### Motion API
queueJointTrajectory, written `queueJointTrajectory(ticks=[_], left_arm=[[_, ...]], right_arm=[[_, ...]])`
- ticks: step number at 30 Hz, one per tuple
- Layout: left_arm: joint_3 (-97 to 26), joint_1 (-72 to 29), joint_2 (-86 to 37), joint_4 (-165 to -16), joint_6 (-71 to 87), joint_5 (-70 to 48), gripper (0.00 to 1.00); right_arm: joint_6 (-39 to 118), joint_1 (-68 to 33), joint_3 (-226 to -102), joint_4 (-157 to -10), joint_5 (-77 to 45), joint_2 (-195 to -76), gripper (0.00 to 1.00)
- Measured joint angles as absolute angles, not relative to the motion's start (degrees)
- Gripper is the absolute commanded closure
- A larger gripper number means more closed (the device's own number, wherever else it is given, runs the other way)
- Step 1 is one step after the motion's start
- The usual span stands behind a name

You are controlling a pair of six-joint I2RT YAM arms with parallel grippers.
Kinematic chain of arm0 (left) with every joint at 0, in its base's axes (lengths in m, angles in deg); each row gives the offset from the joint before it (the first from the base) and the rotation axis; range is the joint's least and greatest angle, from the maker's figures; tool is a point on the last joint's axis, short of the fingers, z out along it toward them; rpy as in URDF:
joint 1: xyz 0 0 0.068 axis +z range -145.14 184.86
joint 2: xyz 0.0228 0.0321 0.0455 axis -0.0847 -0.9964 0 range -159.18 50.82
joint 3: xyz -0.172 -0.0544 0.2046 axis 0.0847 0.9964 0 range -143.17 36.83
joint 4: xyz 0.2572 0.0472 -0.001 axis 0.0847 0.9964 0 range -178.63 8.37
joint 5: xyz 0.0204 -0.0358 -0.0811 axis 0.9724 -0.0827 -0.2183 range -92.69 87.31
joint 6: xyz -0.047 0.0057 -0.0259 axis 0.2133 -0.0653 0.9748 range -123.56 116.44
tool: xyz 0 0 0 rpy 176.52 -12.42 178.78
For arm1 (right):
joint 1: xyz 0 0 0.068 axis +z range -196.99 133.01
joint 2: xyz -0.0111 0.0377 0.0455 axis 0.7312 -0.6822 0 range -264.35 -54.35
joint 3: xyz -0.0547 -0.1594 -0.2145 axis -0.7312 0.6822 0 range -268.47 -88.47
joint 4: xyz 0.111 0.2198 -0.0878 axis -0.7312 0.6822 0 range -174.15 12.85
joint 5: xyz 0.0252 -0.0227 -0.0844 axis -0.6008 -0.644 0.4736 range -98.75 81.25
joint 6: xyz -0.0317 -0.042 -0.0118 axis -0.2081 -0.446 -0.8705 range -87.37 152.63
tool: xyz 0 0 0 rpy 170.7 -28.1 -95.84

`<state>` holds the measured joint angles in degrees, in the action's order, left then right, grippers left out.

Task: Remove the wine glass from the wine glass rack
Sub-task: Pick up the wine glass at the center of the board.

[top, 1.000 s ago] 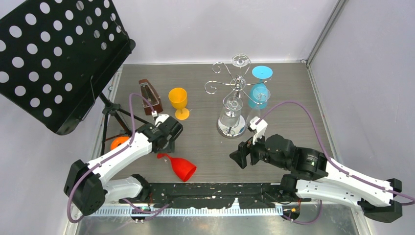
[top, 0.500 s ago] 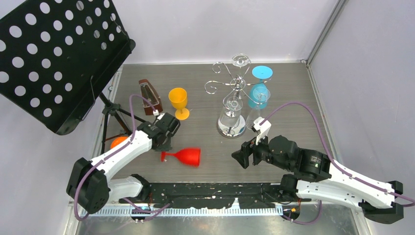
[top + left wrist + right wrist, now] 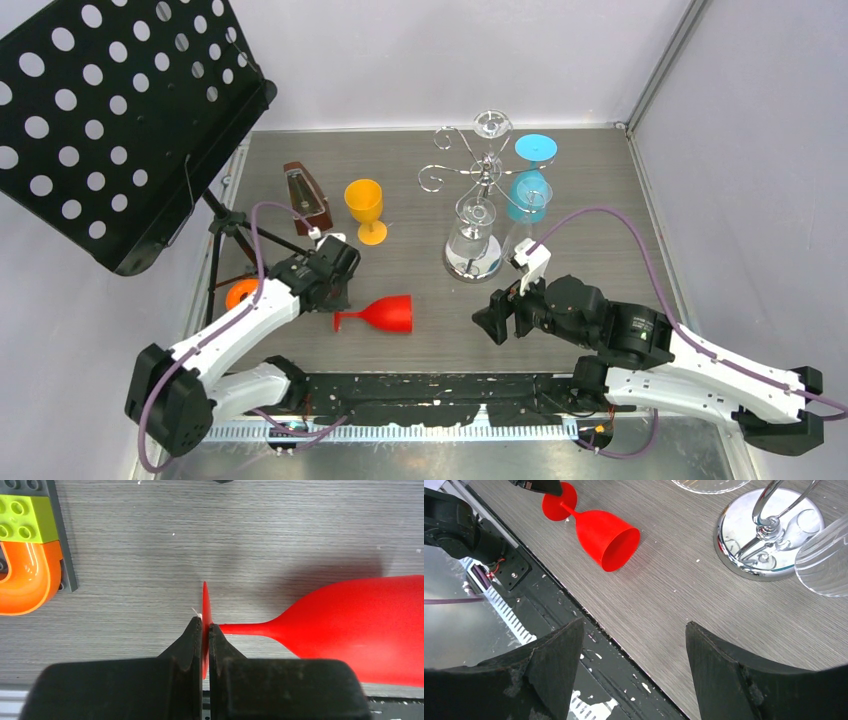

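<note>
Left gripper (image 3: 205,626) — now on one glass (image 3: 350,625)

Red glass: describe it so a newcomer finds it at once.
On the grey table, look near the front edge by the left arm. The red glass lies there, foot pinched in the left gripper. It alone is red and on its side; the yellow goblet stands, the rest are on the chrome rack.

Top camera looks down over table (image 3: 600,170) from behind its near edge; both close wrist cameras share red wine glass (image 3: 606,535).
</note>
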<state>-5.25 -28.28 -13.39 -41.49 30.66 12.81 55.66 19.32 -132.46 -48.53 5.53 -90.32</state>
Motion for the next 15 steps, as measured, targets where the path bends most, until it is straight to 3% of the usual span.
queueJointTrajectory(ticks=[15], left_arm=[[-4.60, -28.28, 11.27, -39.22, 34.13, 9.12, 1.00]], right_arm=[[57.89, 26.09, -136.31, -49.84, 6.71, -97.40, 0.20]])
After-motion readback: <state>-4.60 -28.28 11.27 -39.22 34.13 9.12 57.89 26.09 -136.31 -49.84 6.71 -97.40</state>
